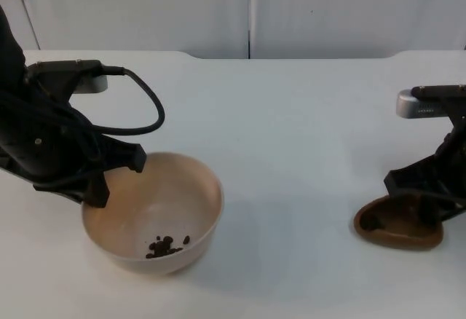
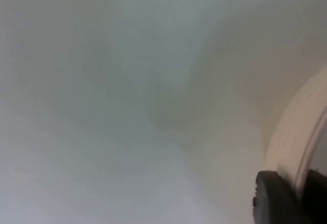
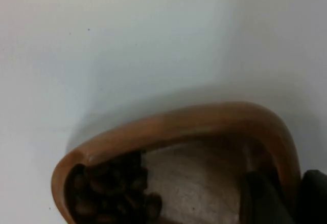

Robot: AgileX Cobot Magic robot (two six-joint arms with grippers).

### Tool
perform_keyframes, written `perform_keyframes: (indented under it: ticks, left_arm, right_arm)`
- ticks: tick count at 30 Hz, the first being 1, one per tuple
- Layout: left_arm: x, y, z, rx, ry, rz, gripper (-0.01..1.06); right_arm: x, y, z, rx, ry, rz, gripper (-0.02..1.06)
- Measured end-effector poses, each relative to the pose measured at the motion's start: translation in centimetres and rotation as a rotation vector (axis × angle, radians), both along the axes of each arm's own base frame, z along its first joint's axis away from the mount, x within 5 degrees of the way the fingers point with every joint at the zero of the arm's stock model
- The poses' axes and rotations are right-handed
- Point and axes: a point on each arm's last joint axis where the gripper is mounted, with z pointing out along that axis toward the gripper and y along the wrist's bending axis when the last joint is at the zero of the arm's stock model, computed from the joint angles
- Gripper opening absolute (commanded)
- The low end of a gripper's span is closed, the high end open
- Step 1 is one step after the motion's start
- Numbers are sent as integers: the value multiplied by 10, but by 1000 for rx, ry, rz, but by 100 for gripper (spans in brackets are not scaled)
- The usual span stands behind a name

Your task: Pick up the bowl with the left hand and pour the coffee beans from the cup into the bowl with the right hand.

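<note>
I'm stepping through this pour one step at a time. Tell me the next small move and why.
Probably let go of the brown cup and the bowl and draw both grippers back. The right gripper is opening at the cup's rim far across the table, and coffee beans remain inside it. The left gripper is opening at the bowl's rim; few beans lie in it.

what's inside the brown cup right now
Coffee beans sit piled at one end of the brown cup, away from the right gripper. The gripper covers part of the cup's inside.
</note>
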Motion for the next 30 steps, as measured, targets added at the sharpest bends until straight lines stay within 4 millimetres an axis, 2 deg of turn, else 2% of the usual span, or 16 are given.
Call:
perform_keyframes:
  ticks: [5,6,9,14,16,20,21,26,27,30]
  left_arm:
    - [0,0,0,0,0,0,62]
    - [0,0,0,0,0,0,62]
    - [0,0,0,0,0,0,73]
    - [0,0,2,-2,-8,0,74]
    - [0,0,5,-4,-16,0,74]
    - [0,0,25,-20,-81,0,74]
    - [0,0,25,-20,-81,0,74]
    - [-6,2,65,-51,-207,0,74]
    - [-6,2,65,-51,-207,0,74]
    - [-16,4,99,-78,-312,0,74]
  right_arm:
    - [0,0,0,1,0,-2,44]
    - [0,0,0,1,0,-2,44]
    - [0,0,0,3,1,-11,52]
    - [0,0,1,9,1,-26,63]
    - [0,0,3,12,-5,-28,64]
    - [0,0,25,34,-61,-30,64]
    - [0,0,25,34,-61,-30,64]
    - [-8,-3,69,60,-137,-22,64]
    - [-8,-3,69,60,-137,-22,64]
    - [-19,-7,107,84,-210,-14,64]
